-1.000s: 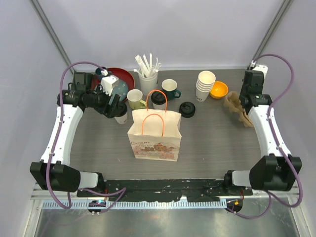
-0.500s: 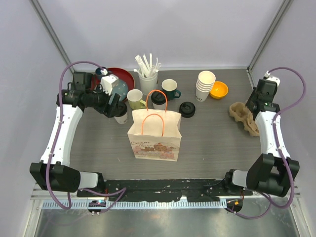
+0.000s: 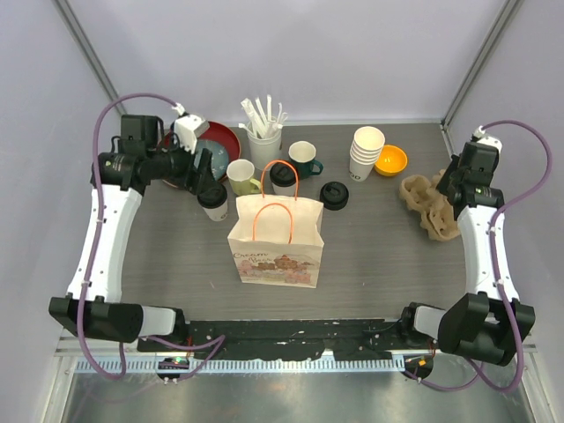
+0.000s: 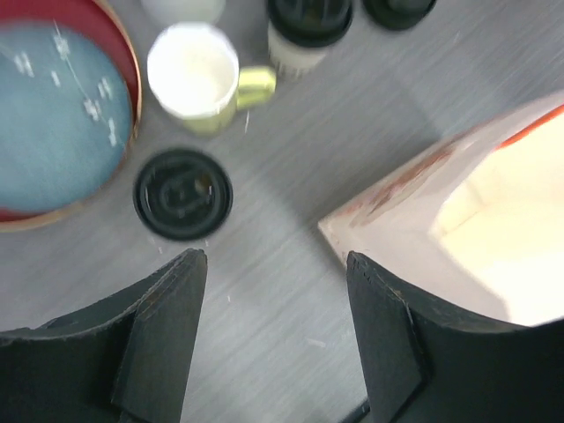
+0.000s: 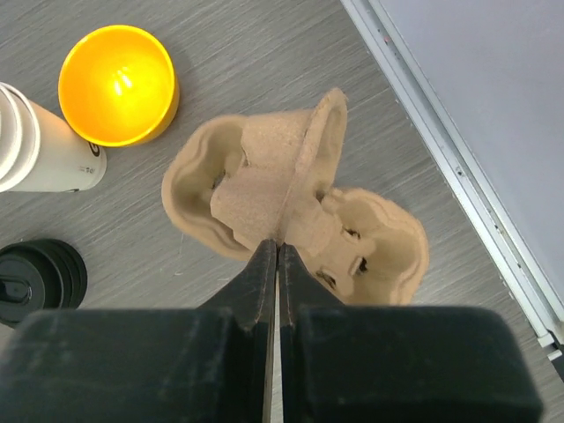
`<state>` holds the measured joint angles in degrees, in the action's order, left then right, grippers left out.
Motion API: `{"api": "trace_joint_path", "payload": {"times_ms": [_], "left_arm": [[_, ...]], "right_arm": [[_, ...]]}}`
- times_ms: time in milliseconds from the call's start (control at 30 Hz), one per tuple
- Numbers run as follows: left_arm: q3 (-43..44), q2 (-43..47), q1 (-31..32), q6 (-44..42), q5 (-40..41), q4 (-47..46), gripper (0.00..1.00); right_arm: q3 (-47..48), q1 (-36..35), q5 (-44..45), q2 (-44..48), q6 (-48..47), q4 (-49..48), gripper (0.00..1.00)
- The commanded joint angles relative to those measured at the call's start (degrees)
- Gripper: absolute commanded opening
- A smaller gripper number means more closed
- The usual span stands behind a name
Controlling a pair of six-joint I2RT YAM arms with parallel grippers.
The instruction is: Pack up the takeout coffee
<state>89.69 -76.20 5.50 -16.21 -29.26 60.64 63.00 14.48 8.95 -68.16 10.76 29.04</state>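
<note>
One takeout coffee cup (image 3: 212, 201) with a black lid stands left of the paper bag (image 3: 276, 240); in the left wrist view the cup (image 4: 182, 194) shows from above. The second lidded cup (image 3: 283, 177) stands behind the bag, at the top edge of the left wrist view (image 4: 308, 25). My left gripper (image 3: 204, 176) is open and empty, above and just behind the first cup, its fingertips (image 4: 192, 264) clear of it. My right gripper (image 5: 275, 245) is shut on the middle ridge of the brown cardboard cup carrier (image 5: 291, 198), at the table's right side (image 3: 429, 209).
A yellow mug (image 4: 198, 75), a green mug (image 3: 304, 157), a red plate with a blue bowl (image 3: 211, 145), a cup of stirrers (image 3: 263, 132), a loose black lid (image 3: 334, 195), a stack of lidless paper cups (image 3: 366, 152) and an orange bowl (image 5: 117, 84) crowd the back. The right wall rail (image 5: 449, 159) runs next to the carrier.
My left gripper has drawn up and back from the first lidded cup, which now stands free. My right gripper has dipped slightly and the carrier has tilted up in its grip.
</note>
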Motion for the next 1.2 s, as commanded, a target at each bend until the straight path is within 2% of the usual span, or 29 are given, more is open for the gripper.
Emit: {"api": "trace_joint_path", "payload": {"times_ms": [0,67,100,167,200,267,300,367,400,500,633,700,967,1167], "left_arm": [[11.1,0.8,7.4,7.1,-0.2,-4.0,0.68],[15.5,0.2,11.8,11.7,1.1,-6.6,0.68],[16.6,-0.9,16.5,13.5,1.4,-7.7,0.68],[18.1,-2.2,21.7,19.3,1.4,-12.0,0.66],[18.2,-4.0,27.1,20.6,1.6,-13.3,0.66],[20.3,-7.4,33.2,21.2,2.6,-14.7,0.66],[21.9,-9.2,38.9,20.0,2.5,-13.9,0.66],[28.4,-16.1,44.1,16.7,1.8,-12.7,0.69],[32.2,-18.2,48.5,11.4,0.3,-11.8,0.71],[35.0,-25.8,54.2,3.0,-1.6,-12.6,0.77],[35.9,-33.0,57.8,-7.2,-1.8,-19.7,0.8],[37.7,-37.6,58.7,-9.6,-1.3,-21.7,0.8],[37.9,-47.0,60.3,-27.1,7.5,-28.6,0.83],[36.3,-52.2,60.3,-32.0,12.6,-33.0,0.86]], "right_arm": [[3.4,0.0,-1.5,2.2,1.1,0.8,0.01],[4.6,0.0,-3.3,3.9,0.1,1.9,0.01],[4.4,0.0,-5.8,4.8,0.0,1.6,0.01],[4.7,0.0,-6.2,5.6,-0.6,3.6,0.01],[5.0,0.0,-5.6,5.5,-0.7,4.5,0.01],[5.3,0.0,-5.1,5.4,-1.3,6.5,0.01],[5.0,0.0,-4.9,5.8,-1.4,6.6,0.01],[3.9,0.1,-5.6,6.5,-1.4,6.3,0.01],[3.5,0.1,-5.8,6.9,-1.0,6.2,0.01],[3.2,0.1,-5.6,7.2,-1.0,5.9,0.01],[2.9,0.2,-7.5,7.6,-1.1,5.9,0.01],[2.8,0.1,-10.3,7.9,-1.0,5.9,0.01],[4.4,0.2,-15.7,8.5,-0.7,10.5,0.01],[6.3,0.2,-18.5,9.4,-0.9,14.1,0.01]]}}
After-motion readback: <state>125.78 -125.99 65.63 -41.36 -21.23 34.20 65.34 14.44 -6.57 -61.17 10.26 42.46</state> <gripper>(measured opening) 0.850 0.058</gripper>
